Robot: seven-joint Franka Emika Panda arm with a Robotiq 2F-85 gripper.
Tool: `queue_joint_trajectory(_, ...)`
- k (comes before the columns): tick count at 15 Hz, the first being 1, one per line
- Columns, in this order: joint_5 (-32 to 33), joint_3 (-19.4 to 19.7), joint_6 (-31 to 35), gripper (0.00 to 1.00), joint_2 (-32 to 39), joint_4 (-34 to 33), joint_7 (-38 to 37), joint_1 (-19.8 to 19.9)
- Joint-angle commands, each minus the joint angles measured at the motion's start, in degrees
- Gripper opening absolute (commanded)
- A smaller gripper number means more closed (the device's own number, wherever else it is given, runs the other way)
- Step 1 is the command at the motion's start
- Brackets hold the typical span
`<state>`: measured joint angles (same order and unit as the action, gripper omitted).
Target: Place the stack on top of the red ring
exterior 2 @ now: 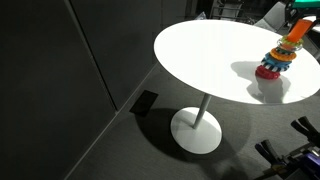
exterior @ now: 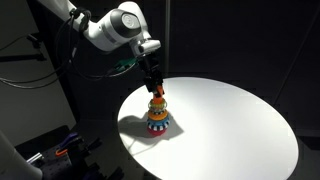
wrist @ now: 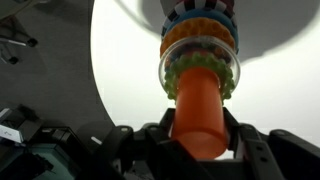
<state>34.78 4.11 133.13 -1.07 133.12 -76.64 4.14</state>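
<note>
The stack is a tapered ring tower with a red base, standing at the near-left part of the white round table. It also shows in the exterior view and the wrist view. My gripper comes down from above, and its fingers are shut on either side of the stack's orange peg tip. A red band shows at the foot of the stack. I cannot tell whether it is the red ring. No separate red ring shows on the table.
The table stands on a single white pedestal. Dark walls surround it. Black equipment with cables sits on the floor beside the table. The stack is close to the table's edge.
</note>
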Motion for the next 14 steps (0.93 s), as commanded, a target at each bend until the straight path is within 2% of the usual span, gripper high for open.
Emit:
queue_joint_trajectory(1, -1.04, -0.49, -0.47, 0.21, 0.24, -0.98, 0.29, -0.22)
queue_joint_trajectory(14, 0.06, -0.59, -0.59, 0.21, 2.27, -1.67, -0.79, -0.65)
